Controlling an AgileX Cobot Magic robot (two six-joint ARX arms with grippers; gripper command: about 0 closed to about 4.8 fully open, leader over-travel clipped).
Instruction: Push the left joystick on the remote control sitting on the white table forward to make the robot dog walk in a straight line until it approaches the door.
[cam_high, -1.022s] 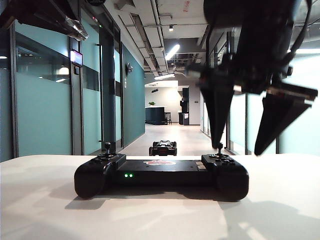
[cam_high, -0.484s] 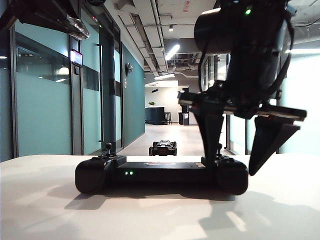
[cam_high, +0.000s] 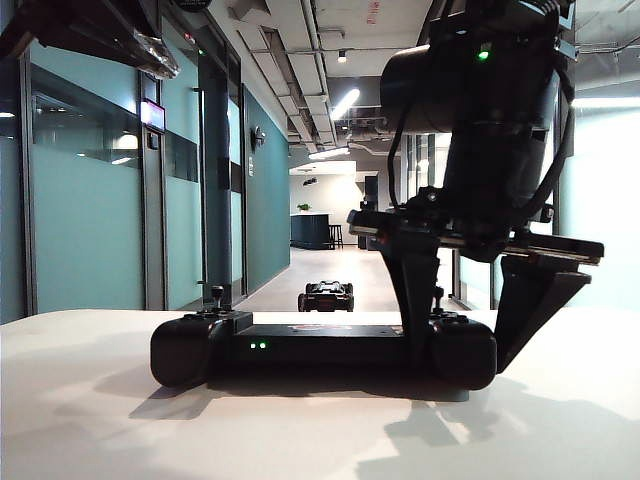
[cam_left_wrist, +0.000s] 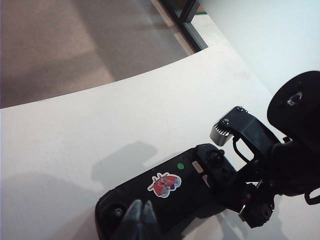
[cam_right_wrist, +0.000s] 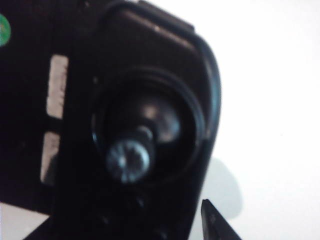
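remote control (cam_high: 322, 348) on white surface (cam_high: 90, 400), its right end between the spread-wide fingers of right tool (cam_high: 470, 330) | left joystick (cam_high: 216, 296) upright at the other end, well apart from that tool | left tool (cam_left_wrist: 141, 220) narrow, tips together over the remote's left grip, holding nothing | robot dog (cam_high: 327, 296) on corridor floor beyond | remote: black, green lights, red-white sticker

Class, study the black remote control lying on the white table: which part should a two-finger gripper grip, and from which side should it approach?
Probably the remote control at one bulky rounded end, approached from above. It lies flat on the white table, and its thin sticks are poor holds. The open right gripper already straddles its other end.
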